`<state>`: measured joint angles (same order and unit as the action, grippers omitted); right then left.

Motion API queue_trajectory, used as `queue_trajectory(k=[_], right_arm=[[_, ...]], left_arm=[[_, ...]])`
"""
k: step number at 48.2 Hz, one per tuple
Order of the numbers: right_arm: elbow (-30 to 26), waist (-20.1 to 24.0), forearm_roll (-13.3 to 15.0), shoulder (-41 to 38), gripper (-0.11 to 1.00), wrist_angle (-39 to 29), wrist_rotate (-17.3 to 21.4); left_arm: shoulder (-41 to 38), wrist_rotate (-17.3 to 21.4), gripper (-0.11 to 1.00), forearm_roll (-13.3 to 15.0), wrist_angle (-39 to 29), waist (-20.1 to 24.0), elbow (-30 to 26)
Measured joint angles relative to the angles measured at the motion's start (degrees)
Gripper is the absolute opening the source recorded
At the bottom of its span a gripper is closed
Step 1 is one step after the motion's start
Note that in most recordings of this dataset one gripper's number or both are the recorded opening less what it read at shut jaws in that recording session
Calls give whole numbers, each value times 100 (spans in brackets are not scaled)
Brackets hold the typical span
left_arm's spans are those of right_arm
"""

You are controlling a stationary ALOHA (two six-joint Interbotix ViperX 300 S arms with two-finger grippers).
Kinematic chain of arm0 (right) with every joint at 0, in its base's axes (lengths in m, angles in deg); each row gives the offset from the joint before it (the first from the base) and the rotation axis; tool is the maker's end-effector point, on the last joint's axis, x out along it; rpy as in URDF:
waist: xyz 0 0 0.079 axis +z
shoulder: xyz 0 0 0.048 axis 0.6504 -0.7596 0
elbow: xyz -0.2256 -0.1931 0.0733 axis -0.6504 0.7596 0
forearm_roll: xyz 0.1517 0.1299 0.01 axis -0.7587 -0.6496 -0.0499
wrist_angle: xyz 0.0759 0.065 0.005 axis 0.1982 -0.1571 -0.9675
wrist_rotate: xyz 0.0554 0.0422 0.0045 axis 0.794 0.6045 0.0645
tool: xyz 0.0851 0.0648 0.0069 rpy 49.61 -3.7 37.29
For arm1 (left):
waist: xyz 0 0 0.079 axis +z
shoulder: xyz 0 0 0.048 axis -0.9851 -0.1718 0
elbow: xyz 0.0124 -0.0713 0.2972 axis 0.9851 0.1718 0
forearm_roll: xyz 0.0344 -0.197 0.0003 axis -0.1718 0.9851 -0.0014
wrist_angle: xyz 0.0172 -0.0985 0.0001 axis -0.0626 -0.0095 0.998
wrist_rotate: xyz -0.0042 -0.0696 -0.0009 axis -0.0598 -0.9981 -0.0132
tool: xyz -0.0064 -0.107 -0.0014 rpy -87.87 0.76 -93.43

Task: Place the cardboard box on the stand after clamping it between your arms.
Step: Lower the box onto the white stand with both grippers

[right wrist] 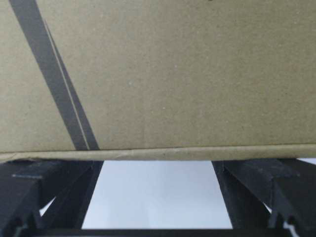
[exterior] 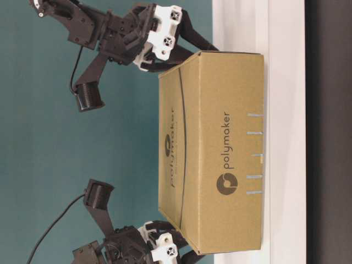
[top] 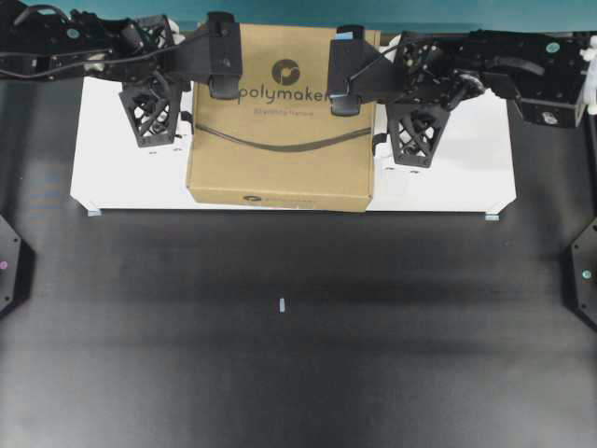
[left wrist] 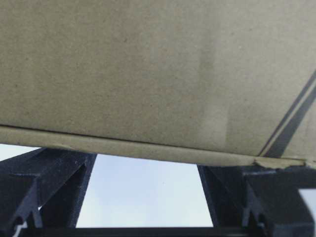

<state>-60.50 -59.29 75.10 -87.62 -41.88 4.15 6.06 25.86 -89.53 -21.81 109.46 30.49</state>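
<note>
While both arms lean in from the back, this is how it stands:

Left fingers: the left gripper (top: 187, 103) has its jaws spread wide apart, its black wrist camera lying over the box's top near its back left corner, both lattice fingers (top: 149, 112) down beside the box's left wall over the white platform. Nothing is pinched between them.

Right fingers: the right gripper (top: 381, 107) is likewise splayed wide, its blue-tipped wrist camera over the top near the back right corner, both lattice fingers (top: 415, 131) just off the box's right wall.

Wrist views: each shows brown cardboard filling the upper part, a box edge running across, and the two dark fingers (left wrist: 47, 190) (right wrist: 49, 192) parted below it with white surface between them (whether the fingers actually press the walls I cannot tell).

Cardboard box: the cardboard box (top: 280, 154) sits flat on the platform, roughly in the middle of its width, logo and "polymaker" upward, its front edge close to the platform's front edge. In the table-level view (which is turned on its side) its base rests against the white top.

Stand: the stand (top: 448, 182) is white and low, extending well past the box on both sides, with small blue marks at its front corners.

Table: the black table (top: 298, 355) lies in front, with a tiny pale mark (top: 282, 304) near its middle.
</note>
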Motion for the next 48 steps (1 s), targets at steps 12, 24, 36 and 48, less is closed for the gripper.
queue_trajectory(k=[12, 24, 36, 48], right_arm=[[-97, -211, 0, -44, 79, 18, -229], [-97, -229, 0, -9, 79, 18, -272], [-97, -229, 0, 9, 79, 35, -272], [-44, -229, -9, 132, 79, 53, -264]], left_arm=[[0, 88, 72, 0, 9, 105, 0], [26, 97, 72, 9, 9, 105, 9], [53, 97, 72, 9, 18, 105, 35], [176, 88, 72, 9, -62, 105, 53]])
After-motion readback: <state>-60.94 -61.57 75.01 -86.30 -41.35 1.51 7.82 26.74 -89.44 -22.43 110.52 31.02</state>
